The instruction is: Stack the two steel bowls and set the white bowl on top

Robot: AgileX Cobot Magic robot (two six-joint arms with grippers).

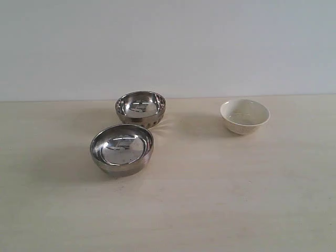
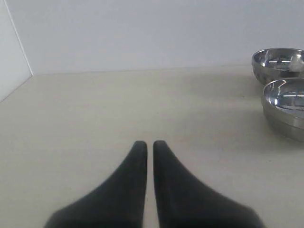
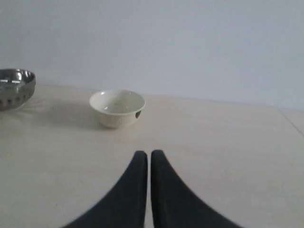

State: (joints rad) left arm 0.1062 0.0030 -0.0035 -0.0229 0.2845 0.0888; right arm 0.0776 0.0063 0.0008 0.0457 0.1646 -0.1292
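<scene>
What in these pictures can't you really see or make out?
Exterior view: neither arm is in frame.
Right wrist view: edge cuts the ribbed steel bowl; dark mark on the white bowl too small to identify.
Left wrist view: edge cuts the smooth steel bowl; white bowl out of frame.

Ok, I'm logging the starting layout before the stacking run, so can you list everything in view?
smooth steel bowl: 1, shiny silver, left of centre in the exterior view, nearer the camera, upright and empty
steel bowl with a dotted lower band: 1, shiny silver, close behind the smooth one, upright and empty
white bowl: 1, cream-white, off to the right, standing apart from the steel pair, upright and empty
table: 1, pale beige, under all three bowls
wall: 1, plain whitish, behind the table
left gripper: 1, black, fingers together, holding nothing
right gripper: 1, black, fingers together, holding nothing
</scene>
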